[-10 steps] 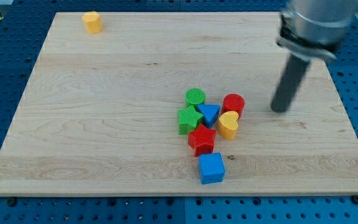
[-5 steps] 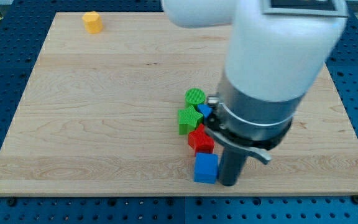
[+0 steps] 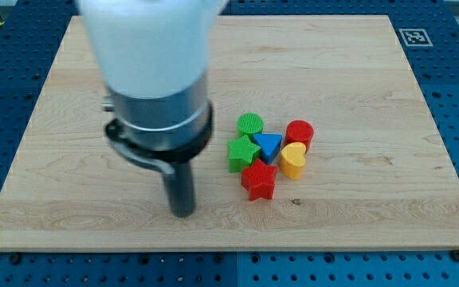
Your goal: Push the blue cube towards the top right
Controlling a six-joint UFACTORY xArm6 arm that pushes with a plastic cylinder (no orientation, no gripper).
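Tip (image 3: 182, 214) low on board (image 3: 357, 72), left of red star (image 3: 259, 180) — holding nothing (bare rod); blue cube hidden, push toward top right apparently undone.

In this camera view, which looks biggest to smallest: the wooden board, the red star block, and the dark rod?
1. Wooden board, largest by far.
2. Dark rod, ending at my tip, left of the blocks; it is nearer the camera, so its rank is unsure.
3. Red star block.

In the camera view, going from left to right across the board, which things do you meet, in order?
My tip → green star → blue triangle → yellow heart. The other cluster blocks overlap these in the order. No blue cube shows.
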